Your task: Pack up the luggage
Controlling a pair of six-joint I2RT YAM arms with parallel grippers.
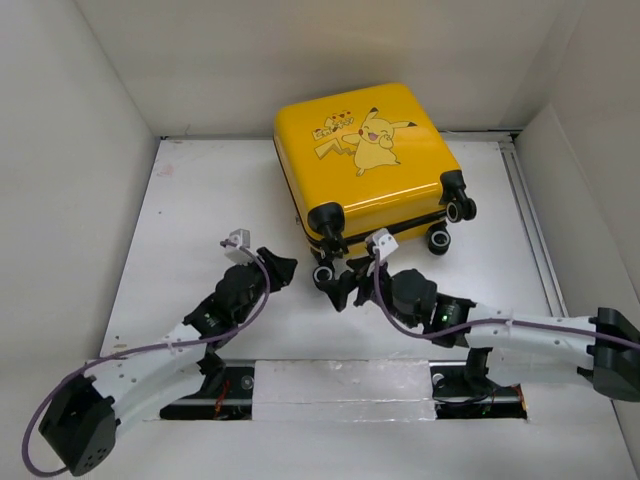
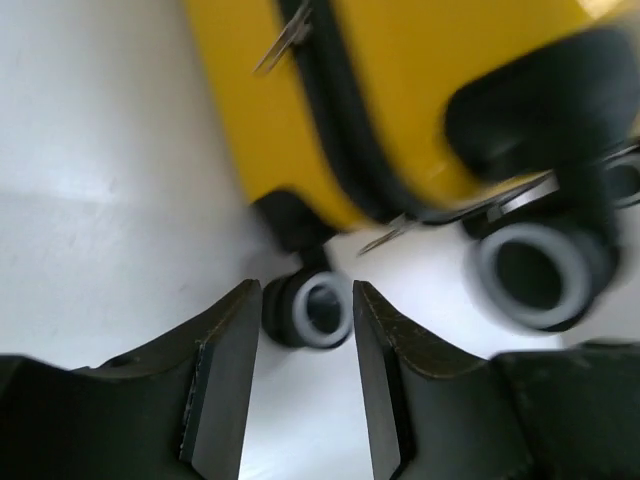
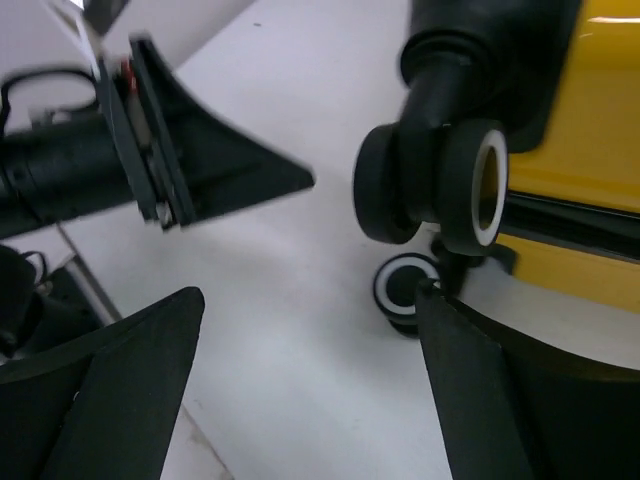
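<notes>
The luggage (image 1: 365,160) is a yellow Pikachu suitcase lying flat and zipped shut at the back middle of the table, with its black wheels facing me. My left gripper (image 1: 280,268) is open and empty just left of the near-left wheel (image 1: 325,277). In the left wrist view that wheel (image 2: 318,310) sits just beyond the gripper's (image 2: 306,292) fingertips, under the yellow shell (image 2: 420,70). My right gripper (image 1: 347,280) is open wide and empty, right in front of the same corner. Its wrist view (image 3: 310,295) shows a wheel (image 3: 440,185) above its right finger and the shell (image 3: 590,150).
White walls enclose the table on the left, back and right. A rail (image 1: 528,215) runs along the right side. A taped strip (image 1: 340,385) lies over the slot by the arm bases. Metal zipper pulls (image 2: 285,40) hang from the black zipper trim.
</notes>
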